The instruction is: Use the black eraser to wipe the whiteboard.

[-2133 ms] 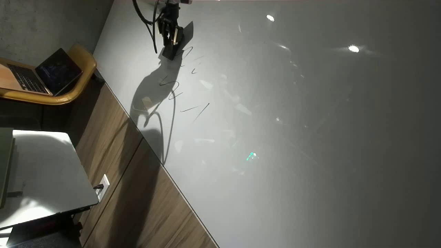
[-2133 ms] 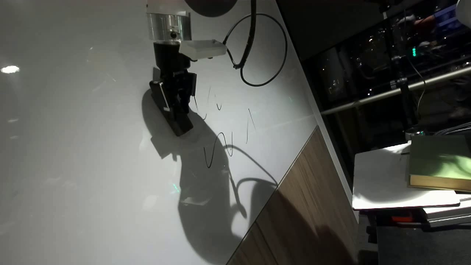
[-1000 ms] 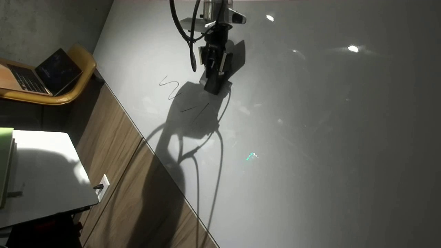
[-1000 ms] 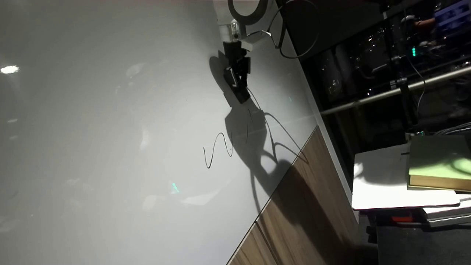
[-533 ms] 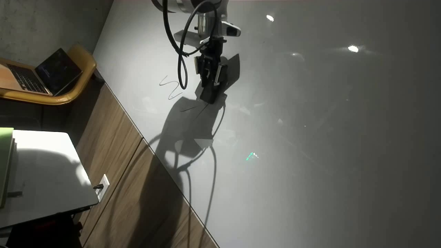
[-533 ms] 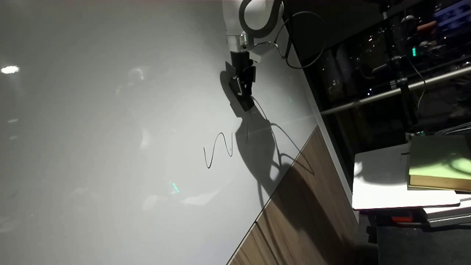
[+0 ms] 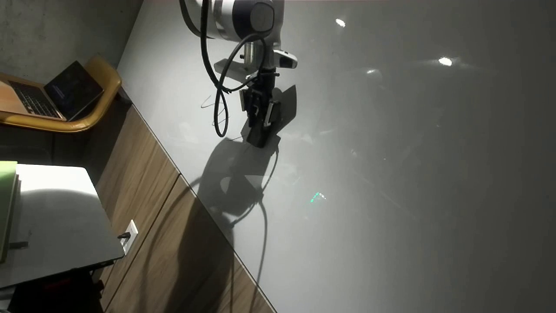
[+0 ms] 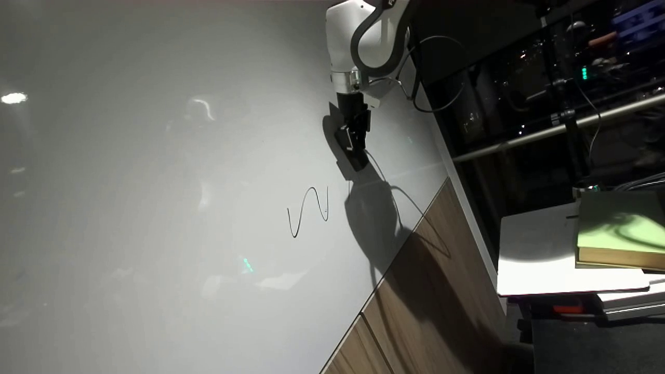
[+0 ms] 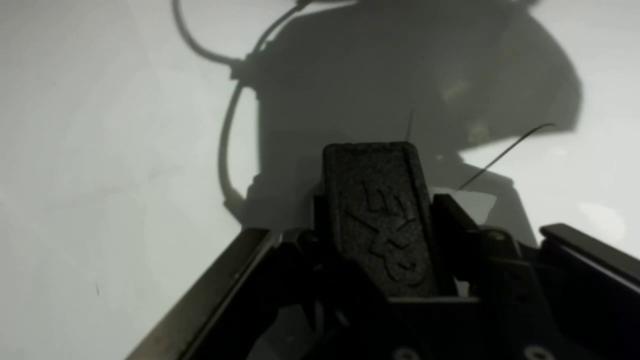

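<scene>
My gripper (image 9: 381, 215) is shut on the black eraser (image 9: 375, 200), with one finger on each long side in the wrist view. The gripper (image 7: 259, 117) and eraser (image 7: 258, 138) show at upper middle in an exterior view. The gripper (image 8: 355, 140) and eraser (image 8: 358, 161) also show in an exterior view. The eraser's far end is at or very near the whiteboard (image 7: 391, 195); I cannot tell contact. A dark zigzag (image 8: 306, 200) lies beside the eraser. A thin line (image 9: 410, 122) runs from the eraser's tip, and a curved line (image 9: 505, 155) lies to its right.
The arm's cable loop (image 7: 221, 108) hangs beside the gripper, over part of the zigzag. The arm's shadow covers board around the eraser. Wood panels (image 8: 431, 280) border the board. A laptop (image 7: 71, 91) on a yellow chair, a white table top (image 7: 61, 208) and a green book (image 8: 618, 223) stand aside.
The gripper and eraser have moved down the picture in both exterior views over the last second. Short marks seen two seconds ago are gone. A slanted line is now covered or gone at the eraser.
</scene>
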`<act>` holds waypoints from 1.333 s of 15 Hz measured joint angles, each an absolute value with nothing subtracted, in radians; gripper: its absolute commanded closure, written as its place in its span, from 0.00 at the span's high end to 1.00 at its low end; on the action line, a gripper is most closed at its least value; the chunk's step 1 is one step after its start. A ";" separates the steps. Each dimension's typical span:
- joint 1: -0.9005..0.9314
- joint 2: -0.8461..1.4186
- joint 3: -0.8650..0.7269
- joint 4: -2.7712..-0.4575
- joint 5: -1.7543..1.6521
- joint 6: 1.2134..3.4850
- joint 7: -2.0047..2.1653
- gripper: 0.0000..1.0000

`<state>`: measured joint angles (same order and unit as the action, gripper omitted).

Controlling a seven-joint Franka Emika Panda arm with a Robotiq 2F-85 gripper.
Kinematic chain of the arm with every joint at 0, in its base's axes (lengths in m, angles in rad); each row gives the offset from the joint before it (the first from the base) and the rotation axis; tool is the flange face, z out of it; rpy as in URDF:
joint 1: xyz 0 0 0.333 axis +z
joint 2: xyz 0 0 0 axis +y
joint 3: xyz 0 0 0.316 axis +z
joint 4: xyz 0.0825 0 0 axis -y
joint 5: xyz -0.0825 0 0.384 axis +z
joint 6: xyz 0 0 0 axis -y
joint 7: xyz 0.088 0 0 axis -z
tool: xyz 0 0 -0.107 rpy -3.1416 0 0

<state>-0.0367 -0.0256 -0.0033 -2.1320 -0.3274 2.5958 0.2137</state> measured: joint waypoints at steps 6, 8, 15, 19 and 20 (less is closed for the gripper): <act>-0.037 -0.012 -0.019 -2.132 -0.285 2.600 0.163 0.28; -0.038 -0.007 -0.024 -2.131 -0.253 2.601 0.128 0.28; 0.048 0.138 0.018 -2.184 -0.316 2.744 0.277 0.28; 0.151 0.213 0.047 -2.170 -0.357 2.799 0.394 0.28; 0.174 0.223 0.052 -2.162 -0.365 2.801 0.415 0.28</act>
